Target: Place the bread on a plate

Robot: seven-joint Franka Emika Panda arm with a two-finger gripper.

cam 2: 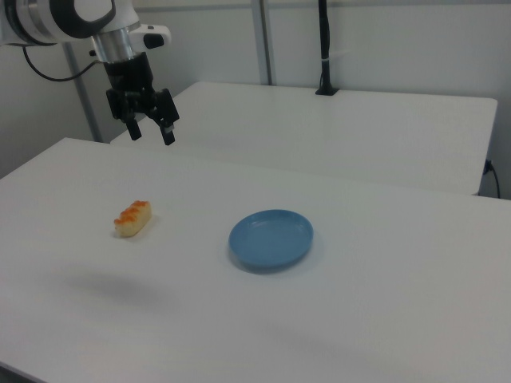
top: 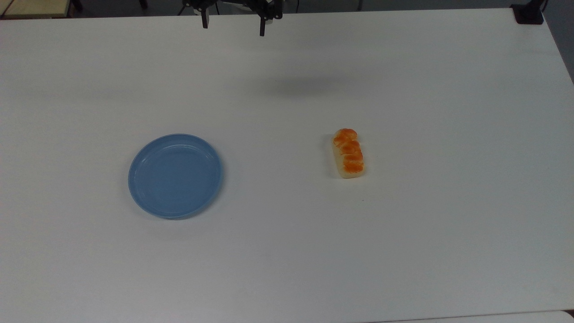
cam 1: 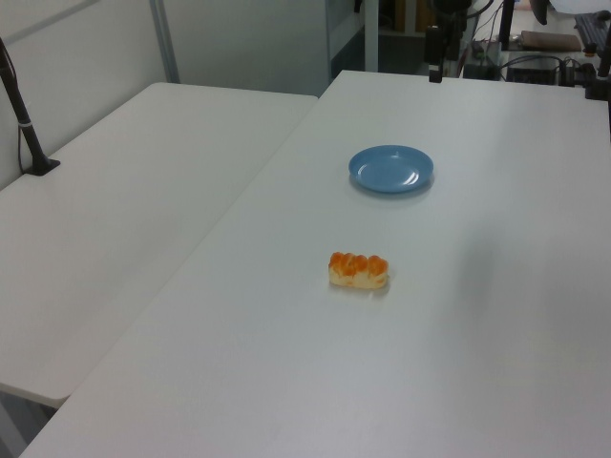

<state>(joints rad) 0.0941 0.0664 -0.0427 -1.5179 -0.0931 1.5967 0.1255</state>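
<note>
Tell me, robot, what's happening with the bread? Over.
Gripper open, high above table. Bread on table, apart from empty blue plate. Nothing between them.

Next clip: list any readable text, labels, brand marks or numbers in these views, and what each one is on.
None can be read.
The bread, the plate and the white table carry no printing.
The gripper and the arm above it show no legible marking.

I work in a lab or office room: plain white tables point(cam 1: 143, 172) pushed together, clamped black camera poles point(cam 2: 323, 48), cables and electronics point(cam 1: 535, 62) at the left view's upper right.
</note>
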